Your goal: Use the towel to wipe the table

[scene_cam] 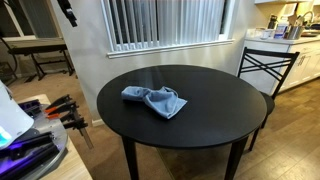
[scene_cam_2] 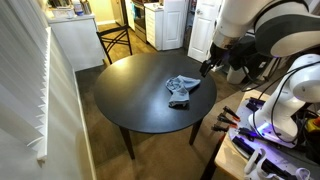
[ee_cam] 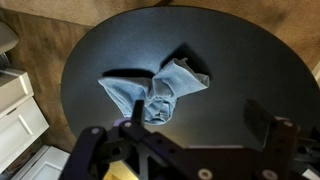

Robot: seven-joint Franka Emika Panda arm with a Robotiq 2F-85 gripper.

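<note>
Above the round black table [scene_cam: 220, 110], the gripper [ee_cam: 178, 128] hangs wide open and empty; the crumpled blue towel [ee_cam: 155, 90] lies near mid-table. Likely the approach step: next, descend and grasp it

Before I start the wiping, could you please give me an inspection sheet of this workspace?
Surface: round black table, bare apart from the towel.
Job's things: blue towel, crumpled near the table's middle.
Clutter: nothing seen on the table; clamps lie off to one side of it.
Gripper: gripper open, raised over the table near the towel, holding nothing.
Cables: nothing seen on the table.
Surroundings: window blinds; chair behind the table.
</note>
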